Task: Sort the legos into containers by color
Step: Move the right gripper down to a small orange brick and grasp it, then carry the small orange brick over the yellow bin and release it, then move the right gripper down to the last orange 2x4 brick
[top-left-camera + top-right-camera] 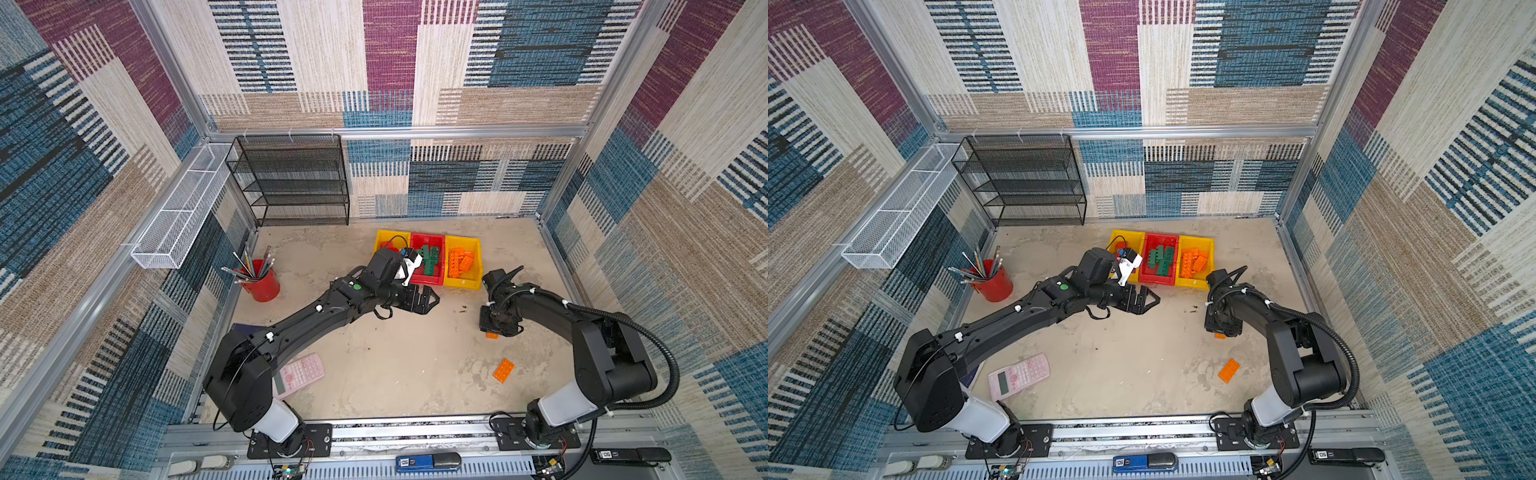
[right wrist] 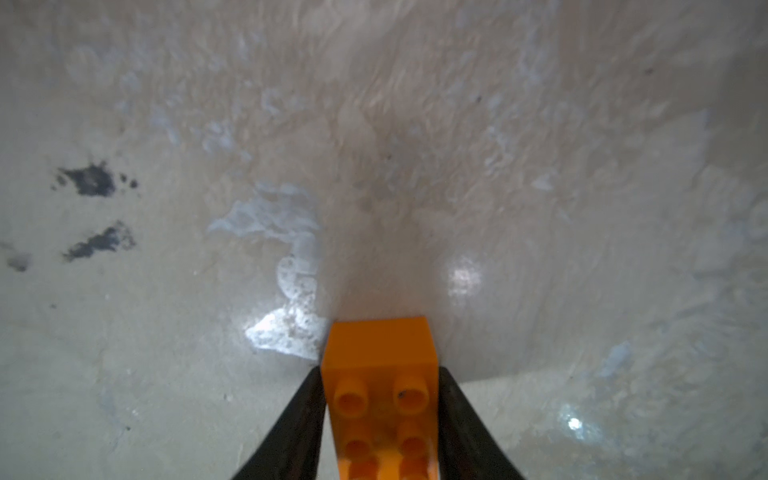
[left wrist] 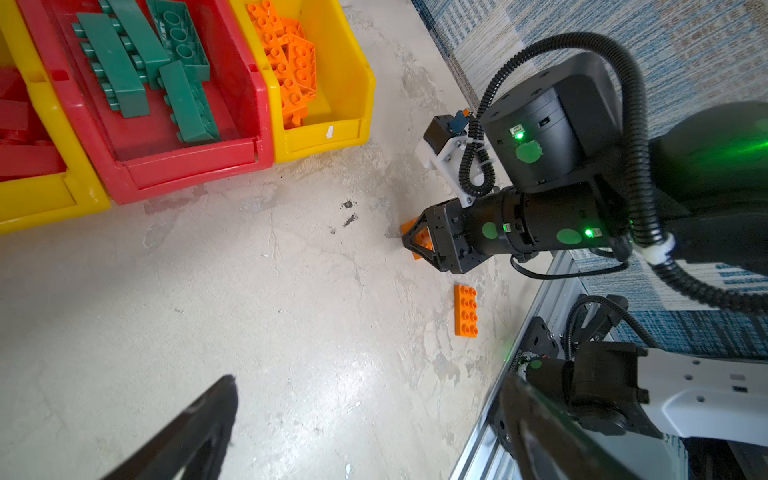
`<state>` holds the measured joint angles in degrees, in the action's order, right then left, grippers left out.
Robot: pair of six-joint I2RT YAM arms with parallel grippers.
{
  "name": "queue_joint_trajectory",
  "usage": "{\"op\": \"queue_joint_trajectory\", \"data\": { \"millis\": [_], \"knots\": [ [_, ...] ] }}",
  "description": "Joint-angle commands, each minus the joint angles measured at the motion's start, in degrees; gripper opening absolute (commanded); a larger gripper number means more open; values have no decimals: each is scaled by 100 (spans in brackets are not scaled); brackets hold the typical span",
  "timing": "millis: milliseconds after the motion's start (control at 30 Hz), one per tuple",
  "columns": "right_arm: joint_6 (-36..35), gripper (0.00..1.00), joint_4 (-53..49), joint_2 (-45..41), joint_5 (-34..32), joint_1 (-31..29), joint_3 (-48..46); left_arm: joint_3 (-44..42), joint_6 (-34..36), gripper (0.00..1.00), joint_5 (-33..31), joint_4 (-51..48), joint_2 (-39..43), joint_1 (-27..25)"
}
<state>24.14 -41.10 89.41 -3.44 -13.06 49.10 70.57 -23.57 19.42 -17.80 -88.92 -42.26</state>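
Note:
My right gripper [image 2: 380, 370] points down at the table and is shut on a small orange lego [image 2: 380, 374], whose edge shows under the jaws in a top view [image 1: 491, 335]. A flat orange lego [image 1: 503, 370] lies loose nearer the front. Three containers stand in a row at the back. The red one [image 1: 426, 281] holds green legos [image 1: 428, 259]. The yellow one on the right [image 1: 463, 283] holds orange legos [image 1: 460, 262]. The yellow one on the left [image 3: 37, 203] holds red legos [image 3: 16, 137]. My left gripper [image 1: 432, 299] hovers open and empty in front of the red container.
A red pencil cup [image 1: 262, 284] stands at the left. A pink calculator [image 1: 300, 374] lies beside the left arm's base. A black mesh shelf [image 1: 291, 178] and a white wire basket [image 1: 178, 208] line the back left walls.

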Motion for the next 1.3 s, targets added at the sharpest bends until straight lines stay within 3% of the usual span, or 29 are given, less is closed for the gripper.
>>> {"op": "queue_joint_trajectory", "data": {
  "millis": [0, 67, 300, 667, 1067, 1167, 1267],
  "knots": [
    [38, 36, 176, 33, 34, -2, 73, 139, 221, 99, -95, -111, -50, 0],
    [-3, 30, 92, 51, 29, -1, 234, 184, 278, 99, -105, -136, -57, 3],
    [-180, 29, -299, 262, -126, 5, 1543, 308, 533, 99, -183, -372, -72, 23],
    [-584, 29, -795, 2058, -310, 80, 4494, 265, 810, 99, -345, -578, 189, 335],
    [-705, 32, -1210, 3446, -14, 172, 6251, -130, 784, 100, -351, -691, 681, 839],
    [-668, 36, -1168, 3500, 130, 170, 6285, -233, 753, 100, -331, -673, 753, 889],
    [-603, 52, -1078, 3435, 70, 172, 6145, -295, 740, 100, -320, -676, 804, 886]
  ]
}}
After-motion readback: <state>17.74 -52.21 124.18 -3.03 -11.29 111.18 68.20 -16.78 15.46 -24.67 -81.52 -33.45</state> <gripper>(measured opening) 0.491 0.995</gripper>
